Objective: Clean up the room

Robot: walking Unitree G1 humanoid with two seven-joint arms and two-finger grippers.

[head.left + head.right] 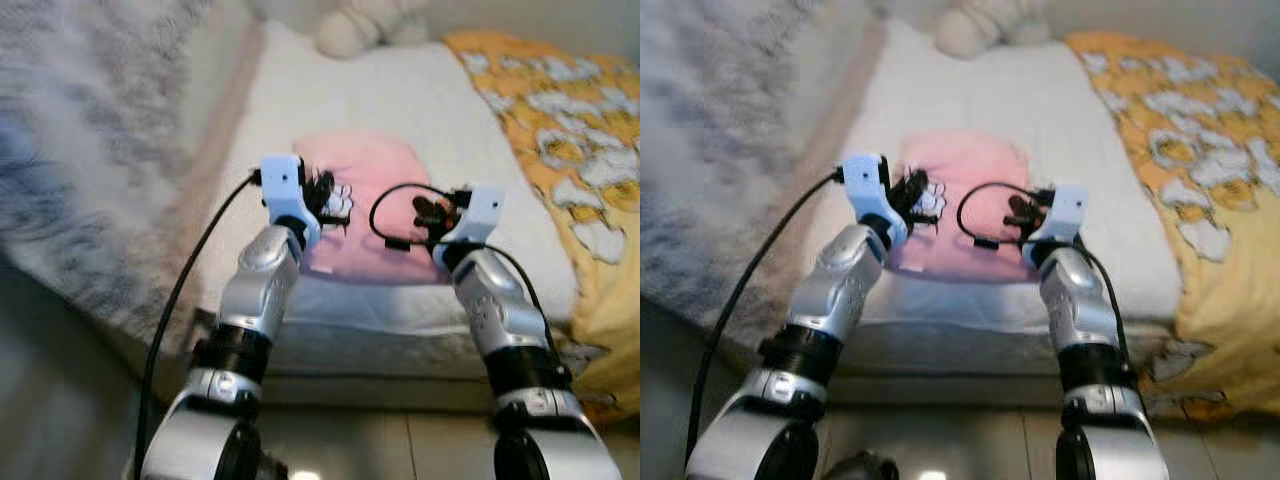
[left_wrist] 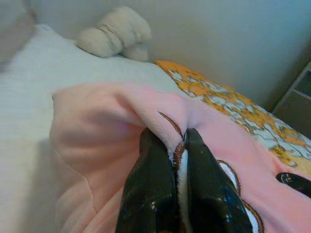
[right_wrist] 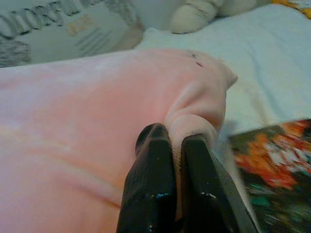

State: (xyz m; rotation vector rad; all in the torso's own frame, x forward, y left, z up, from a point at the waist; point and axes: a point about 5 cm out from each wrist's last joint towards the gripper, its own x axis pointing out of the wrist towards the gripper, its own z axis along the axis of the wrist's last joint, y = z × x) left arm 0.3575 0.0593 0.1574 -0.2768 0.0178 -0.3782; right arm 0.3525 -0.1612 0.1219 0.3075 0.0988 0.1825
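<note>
Tools (image 2: 176,145) (image 3: 176,145) pinching soft pink fleece (image 1: 370,180).

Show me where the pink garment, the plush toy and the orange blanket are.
pink garment (image 1: 372,175), left eye view, flat upper part beyond the grippers.
plush toy (image 1: 362,25), left eye view, its cream body at the head of the bed.
orange blanket (image 1: 560,110), left eye view, patterned top surface.

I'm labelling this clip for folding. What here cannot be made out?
- Pink garment type: bunched, partly behind both arms, head views.
- Its printed picture: covered by left hand, left wrist view.
- Cream plush: cut off by top edge.
- Colourful item near right hand: blurred, cut off.
</note>
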